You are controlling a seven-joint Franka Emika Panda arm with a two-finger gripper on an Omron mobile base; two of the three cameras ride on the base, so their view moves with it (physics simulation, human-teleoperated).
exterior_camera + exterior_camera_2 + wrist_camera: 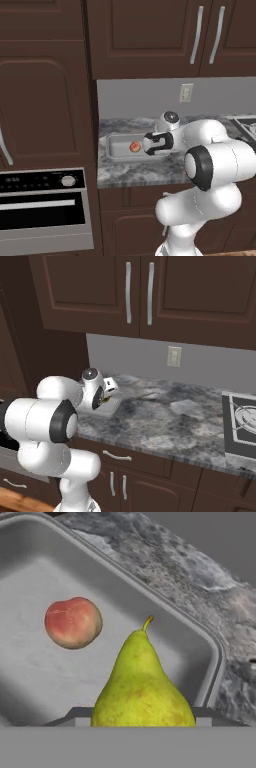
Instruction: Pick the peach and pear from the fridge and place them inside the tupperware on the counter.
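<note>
Currently, the task stands at roughly its last step. Reading the hand view from left to right: the peach lies on the floor of the tupperware, toward the left part of the tray and clear of its walls, so the first fruit counts as delivered. To its right, and nearer the camera, the pear sits between the jaws of the gripper, which pinches the fruit at its broad lower body. The pear hangs over the tray interior, and whether it touches the floor cannot be told. Peach and pear are near each other, with a visible gap between them.

Orientation of the pear: its long axis runs along the line of the gripper, away from the hand. The narrow stem end points outward from the fingers, toward the far rim of the tupperware; the wide end faces the hand.

In the left base view, the tupperware sits on the counter with the peach inside and the wrist just to its right.

Remaining work, by judgement: release the pear into the tray and withdraw the arm.
</note>
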